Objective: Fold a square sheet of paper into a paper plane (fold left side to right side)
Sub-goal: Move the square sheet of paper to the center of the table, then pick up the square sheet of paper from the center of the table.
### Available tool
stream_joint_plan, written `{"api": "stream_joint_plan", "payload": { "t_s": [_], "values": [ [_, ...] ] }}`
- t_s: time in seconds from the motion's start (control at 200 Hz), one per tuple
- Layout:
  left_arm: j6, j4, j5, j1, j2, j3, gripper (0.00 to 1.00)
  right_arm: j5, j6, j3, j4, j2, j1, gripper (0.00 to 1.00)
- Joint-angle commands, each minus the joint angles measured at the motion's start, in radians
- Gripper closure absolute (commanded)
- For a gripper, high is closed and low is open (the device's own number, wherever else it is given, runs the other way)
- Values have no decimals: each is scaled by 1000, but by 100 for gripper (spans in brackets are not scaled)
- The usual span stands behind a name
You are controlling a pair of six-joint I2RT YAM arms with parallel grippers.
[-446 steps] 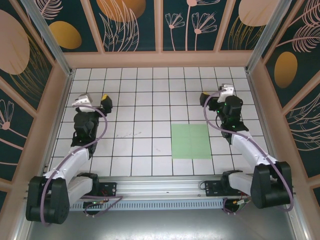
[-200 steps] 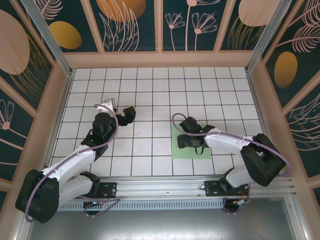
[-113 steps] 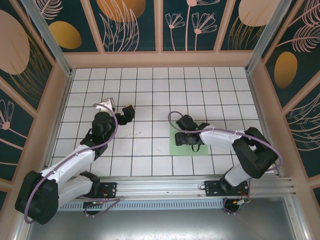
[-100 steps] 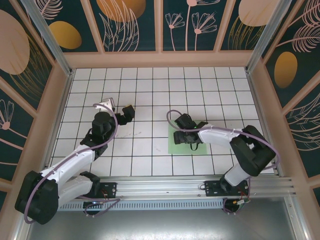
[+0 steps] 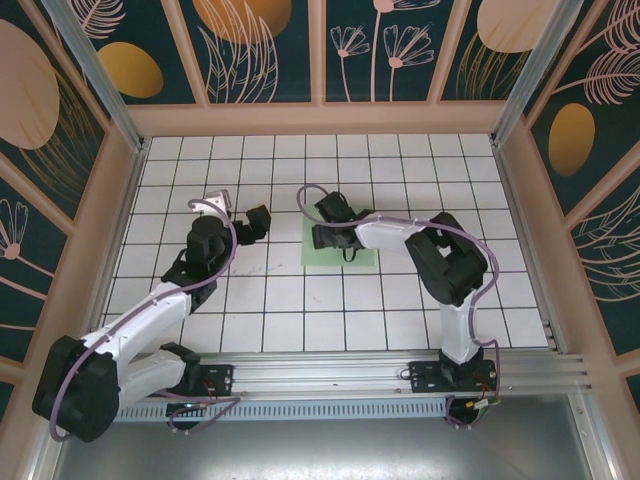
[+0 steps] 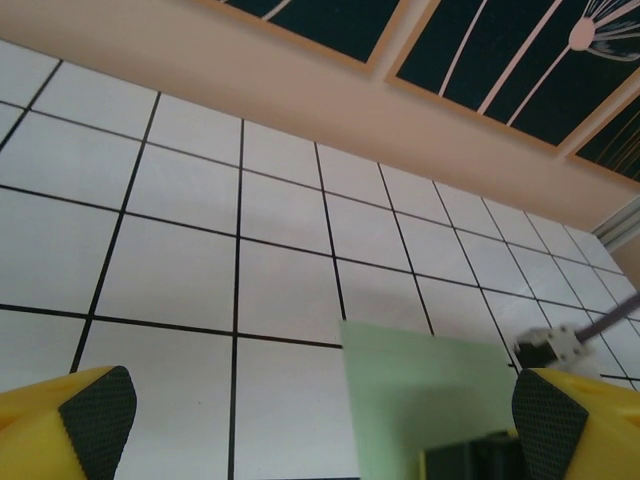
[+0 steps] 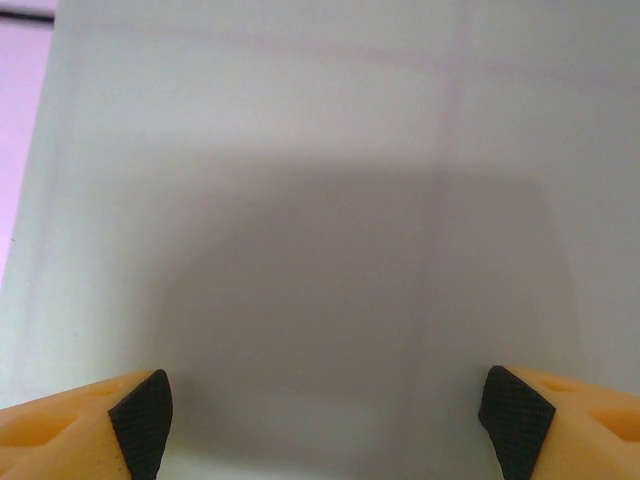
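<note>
One sheet [image 5: 365, 258], partly under right claw [image 7: 328, 405]

square sheet of paper [image 5: 362, 256] flat on table [image 5: 300, 310], near centre. right gripper [image 5: 328, 240] over sheet's left part. left gripper [image 5: 258, 222] just left of sheet, apart.

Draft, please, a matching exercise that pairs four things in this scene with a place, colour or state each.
Things:
1. square sheet of paper
2. left tool
3. right tool
4. table

Descriptions:
A. open, close above the green surface
B. white with a black grid
C. pale green, lying flat on the tiles
D. open, over bare tiles to the left of the sheet

Pairs: 1-C, 2-D, 3-A, 4-B.
</note>
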Motion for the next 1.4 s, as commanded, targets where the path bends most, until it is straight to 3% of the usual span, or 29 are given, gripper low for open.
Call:
{"api": "stream_joint_plan", "payload": {
  "t_s": [0.0,0.145,0.28,0.43,0.565,0.841,1.396],
  "values": [
    [-63,-74,29,-3,46,52,2,-100,-10,37,-2,48,-12,15],
    [-135,-133,83,-3,127,104,1,-147,-14,52,10,-22,-41,14],
    [-185,-140,247,-3,234,172,3,-161,-36,46,1,-78,-98,13],
    [-258,-90,478,-5,372,239,19,-139,-80,58,-17,-60,-159,12],
    [-317,-34,601,-18,468,264,31,-137,-113,104,-30,-8,-195,11],
    [-355,-9,677,-78,609,303,46,-126,-131,176,-54,65,-213,9],
    [-347,-99,585,-98,755,335,54,-161,-126,159,-74,98,-199,4]
  ]
}}
